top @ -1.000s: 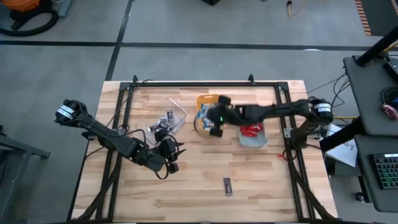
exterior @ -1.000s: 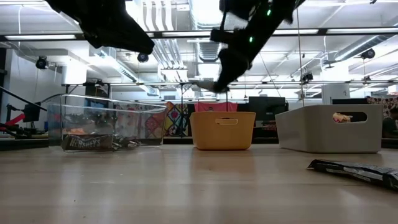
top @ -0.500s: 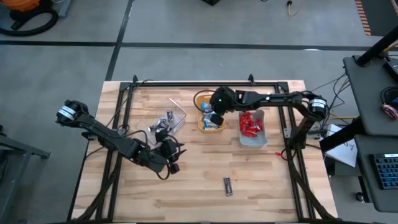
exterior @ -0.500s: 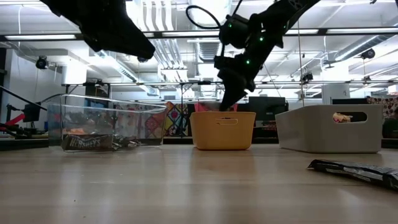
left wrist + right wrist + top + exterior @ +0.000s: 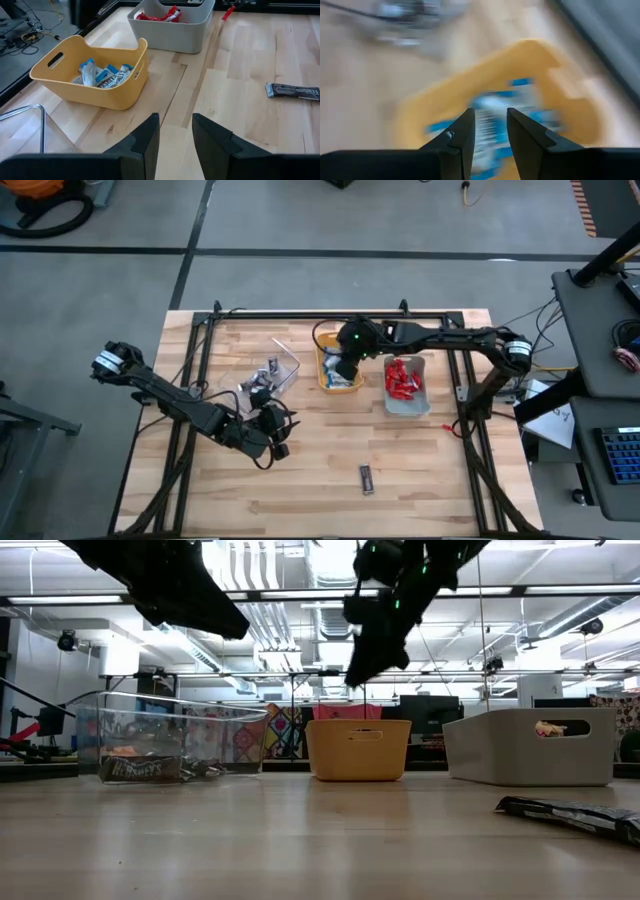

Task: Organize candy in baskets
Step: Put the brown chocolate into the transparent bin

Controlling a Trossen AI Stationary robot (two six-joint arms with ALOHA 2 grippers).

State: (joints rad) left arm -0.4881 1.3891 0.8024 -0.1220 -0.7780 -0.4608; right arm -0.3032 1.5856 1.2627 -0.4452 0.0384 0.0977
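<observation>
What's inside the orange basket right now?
The orange basket holds several blue-and-white candy bars, loosely piled. The right gripper hovers above it, open and empty, hiding part of the inside from overhead. Anything under the top bars is covered.

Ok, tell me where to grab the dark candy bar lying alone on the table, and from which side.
Grip the dark candy bar across its narrow width at the middle, coming straight down from above. It lies flat on the bare table, apart from the baskets, so its long sides are free. In the left wrist view the crimped ends look thin and would probably slip.
</observation>
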